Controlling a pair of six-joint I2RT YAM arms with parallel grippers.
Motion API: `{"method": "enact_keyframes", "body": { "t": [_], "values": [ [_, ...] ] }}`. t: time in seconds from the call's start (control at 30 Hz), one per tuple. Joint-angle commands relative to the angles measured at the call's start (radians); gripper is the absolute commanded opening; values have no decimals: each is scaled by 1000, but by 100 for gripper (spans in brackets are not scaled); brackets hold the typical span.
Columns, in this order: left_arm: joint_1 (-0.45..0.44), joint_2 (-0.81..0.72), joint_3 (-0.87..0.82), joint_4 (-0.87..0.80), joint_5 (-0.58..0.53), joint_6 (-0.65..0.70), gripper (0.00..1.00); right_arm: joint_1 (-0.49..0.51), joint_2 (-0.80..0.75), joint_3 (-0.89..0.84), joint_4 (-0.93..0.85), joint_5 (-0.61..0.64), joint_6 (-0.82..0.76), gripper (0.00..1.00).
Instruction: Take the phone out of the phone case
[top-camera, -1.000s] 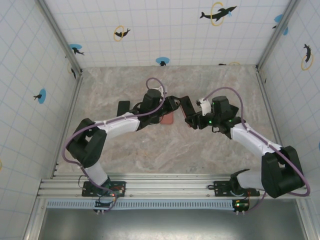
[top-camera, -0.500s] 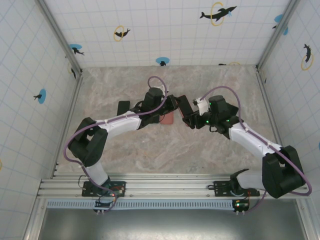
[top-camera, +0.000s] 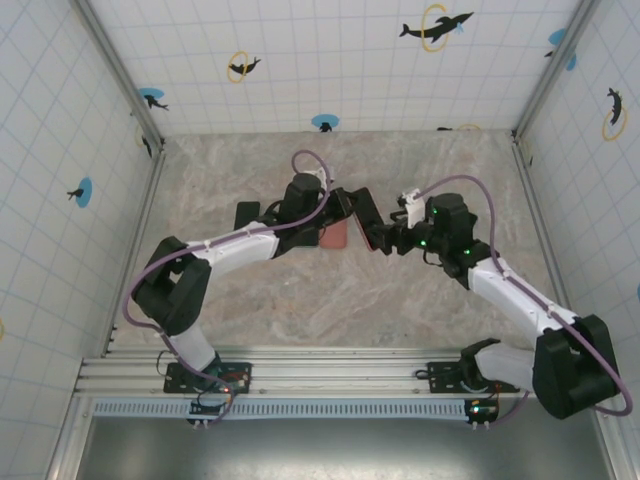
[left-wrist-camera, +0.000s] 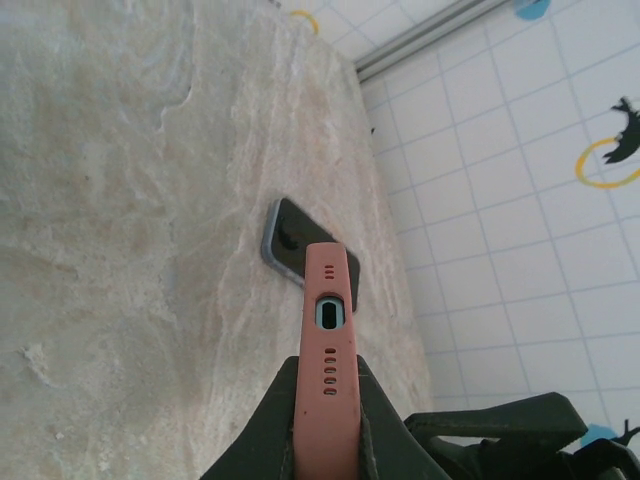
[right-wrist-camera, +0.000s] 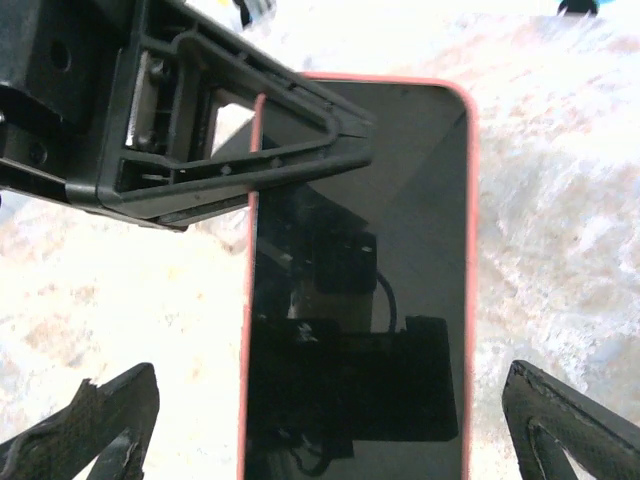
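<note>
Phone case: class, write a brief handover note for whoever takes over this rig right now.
Left end effector: shut on the pink phone case, held edge-on over the table.
Right end effector: open, one finger on either side of the phone, not gripping.
Done: case secured.
Left: the phone sits fully in the case; probably close the right end effector on it, then work it out.

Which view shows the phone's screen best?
Right wrist: the phone faces the camera, its dark screen square-on and close. Left wrist sees the case edge-on, screen hidden; top external gives the screen small and slanted.
</note>
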Motion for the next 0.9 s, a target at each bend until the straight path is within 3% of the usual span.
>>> {"method": "enact_keyframes", "body": {
  "t": [0.0, 0.2, 0.4, 0.63, 0.73, 0.87],
  "values": [
    [18, -100, -39, 146, -17, -6, 0, -37, -59, -64, 126, -26, 86, 91],
    [20, -208, -145, 311, -114, -20, 0, -133, -156, -211, 409, -85, 343, 91],
    [20, -255, -243, 528, -207, -118, 0, -137, -158, -350, 831, -56, 717, 88],
    [-36, -182, -277, 826, -353, -286, 0, -9, -146, -468, 1087, 226, 1004, 74],
    [-74, -136, -274, 929, -429, -339, 0, 68, -136, -475, 1112, 308, 1023, 70],
    [-116, -100, -236, 938, -468, -337, 0, 131, -97, -451, 1198, 345, 1005, 68]
  ]
}}
